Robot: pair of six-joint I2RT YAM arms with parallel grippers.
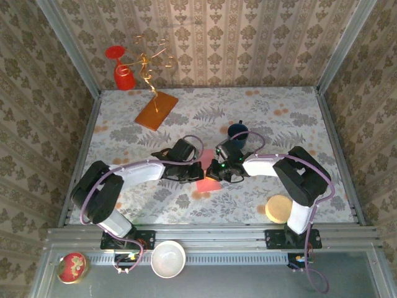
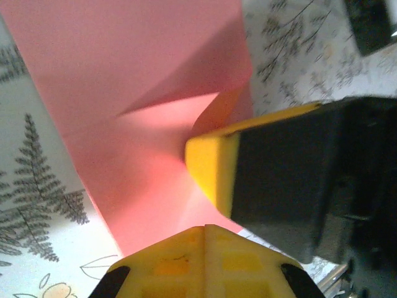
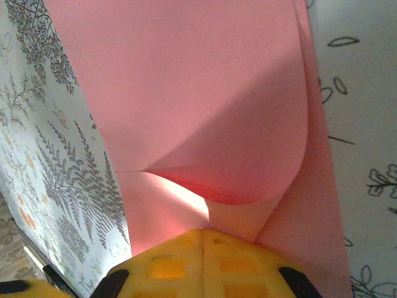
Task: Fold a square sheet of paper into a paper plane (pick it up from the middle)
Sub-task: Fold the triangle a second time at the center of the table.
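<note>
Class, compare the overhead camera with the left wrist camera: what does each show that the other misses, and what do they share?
Overhead: an orange board, a red cup, a blue mug and a white bowl. Left wrist: close up, a raised crease in the sheet of paper, and the shut tips of the left end effector at its edge. Both: the pink sheet and the flowered table.

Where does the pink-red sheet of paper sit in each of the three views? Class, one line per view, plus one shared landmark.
Top external: the sheet of paper is a small pink patch just below centre.
Left wrist: it covers the upper left and the middle.
Right wrist: it covers the middle, top to bottom.
Shared landmark: the fern-printed tablecloth beside it.
</note>
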